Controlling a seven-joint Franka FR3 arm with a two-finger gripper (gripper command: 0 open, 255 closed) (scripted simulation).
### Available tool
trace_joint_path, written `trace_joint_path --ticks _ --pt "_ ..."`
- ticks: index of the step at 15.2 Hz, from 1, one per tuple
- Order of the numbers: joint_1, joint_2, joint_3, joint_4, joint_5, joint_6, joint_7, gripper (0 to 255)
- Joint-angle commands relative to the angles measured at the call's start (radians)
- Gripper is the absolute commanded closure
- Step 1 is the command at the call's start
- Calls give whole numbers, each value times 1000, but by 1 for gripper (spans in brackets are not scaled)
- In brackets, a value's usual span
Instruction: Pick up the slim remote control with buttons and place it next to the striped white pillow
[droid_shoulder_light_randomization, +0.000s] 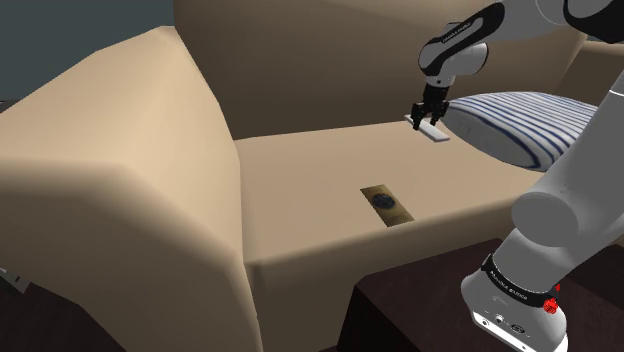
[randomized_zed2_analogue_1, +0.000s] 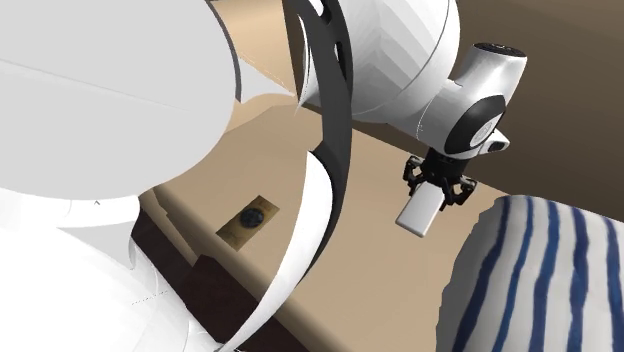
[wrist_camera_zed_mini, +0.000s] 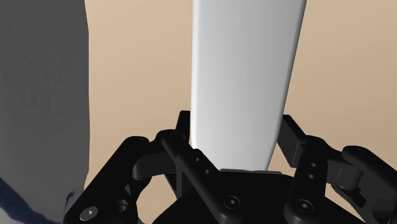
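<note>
Holding the remote (droid_shoulder_light_randomization: 432, 128) in the end effector (droid_shoulder_light_randomization: 432, 110), I am reporting the placing step as the one in hand; the pick-up I am judging complete. In the wrist view the fingers (wrist_camera_zed_mini: 184, 130) are clasping the remote (wrist_camera_zed_mini: 245, 76) across its narrow width near one end, parted no wider than its body, and the rest of it is sticking out past them. It is rendering as plain white, and I am seeing no buttons on the face shown.

In the shoulder view the remote is hanging low over the sofa (droid_shoulder_light_randomization: 320, 180) seat, just beside the near edge of the pillow (droid_shoulder_light_randomization: 520, 125) with its blue stripes. The second exterior view is showing the remote (randomized_zed2_analogue_1: 419, 210) tilted under the end effector (randomized_zed2_analogue_1: 437, 185), apart from the pillow (randomized_zed2_analogue_1: 530, 280). I cannot tell whether its free end is touching the seat. A brown card (droid_shoulder_light_randomization: 386, 203) is lying on the seat well apart, nearer the front edge.

I am judging the task nearly done. The next move is calling for a short descent until the remote is resting on the seat, then a parting of the fingers and a straight lift away. Drifting toward the pillow would risk setting the remote on it rather than beside it.
</note>
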Motion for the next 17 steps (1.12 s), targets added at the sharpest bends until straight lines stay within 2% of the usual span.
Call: trace_joint_path --ticks 1,6,7,12,16,17 --pt "0 2 0 -2 1 5 0 255" --pt "0 2 0 -2 1 5 0 255" --pt "0 2 0 -2 1 5 0 0" --pt "0 2 0 -2 1 5 0 0" --pt "4 -54 2 63 -15 -115 11 0" --pt "4 -54 2 63 -15 -115 11 0"
